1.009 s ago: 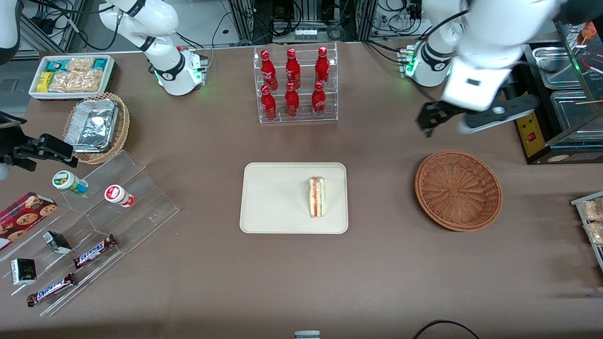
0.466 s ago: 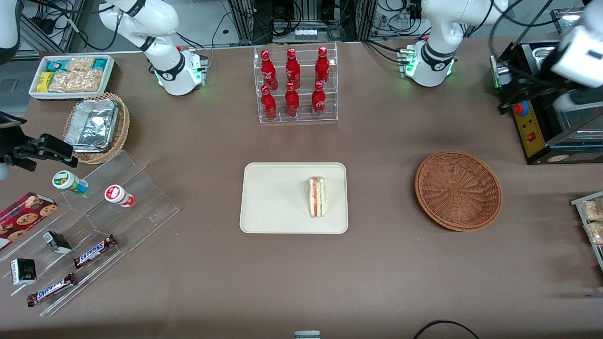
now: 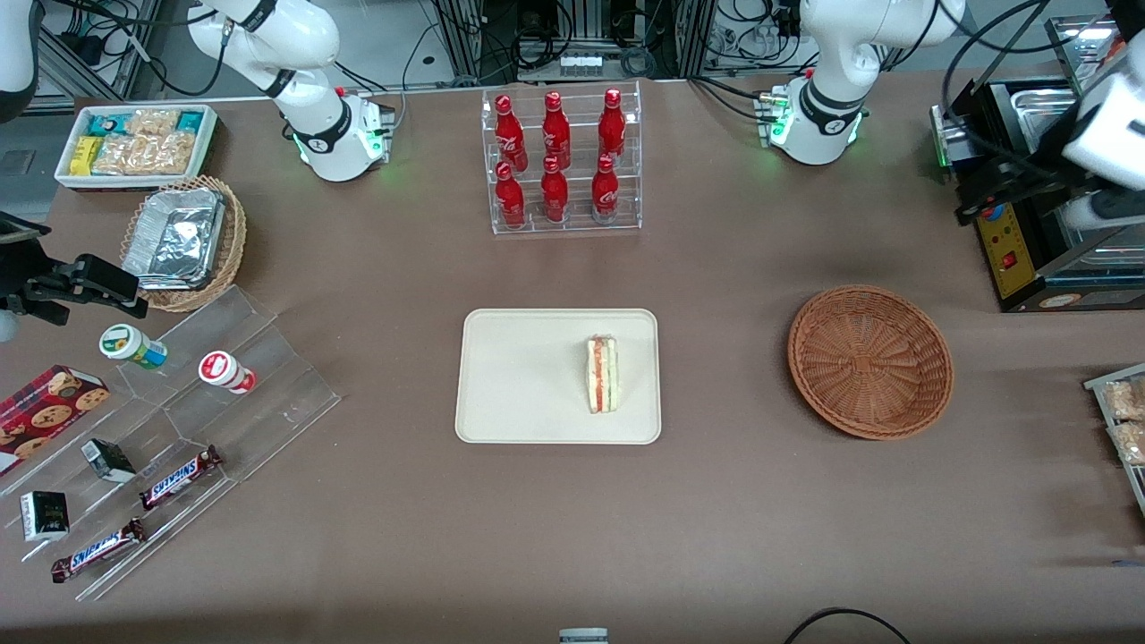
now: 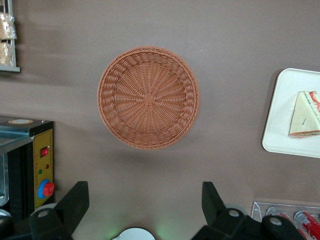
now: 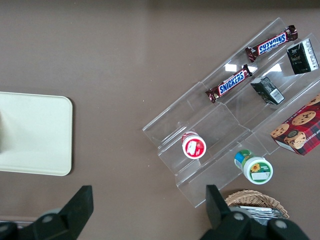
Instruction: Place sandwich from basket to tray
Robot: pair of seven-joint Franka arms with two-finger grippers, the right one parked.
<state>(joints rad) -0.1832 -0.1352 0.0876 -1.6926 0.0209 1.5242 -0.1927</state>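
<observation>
The sandwich (image 3: 602, 374) lies on the cream tray (image 3: 519, 376) at mid-table, on the part of the tray nearest the basket. The reddish-brown wicker basket (image 3: 869, 360) holds nothing. My left gripper (image 3: 993, 183) is open and empty, raised high at the working arm's end of the table, farther from the front camera than the basket and over the edge of a black machine. In the left wrist view the open gripper (image 4: 143, 192) looks down on the basket (image 4: 148, 97), with the sandwich (image 4: 305, 115) on the tray (image 4: 280, 125) off to one side.
A clear rack of red bottles (image 3: 561, 161) stands farther back than the tray. A black machine with a yellow panel (image 3: 1011, 241) sits beside the basket. A clear stepped shelf with snacks (image 3: 170, 429), a tan basket of foil containers (image 3: 183, 241) and a white bin (image 3: 134, 143) lie toward the parked arm's end.
My left gripper has swung away from above the basket's back edge toward the working arm's end of the table, over the black machine. The sandwich, tray and basket have not moved.
</observation>
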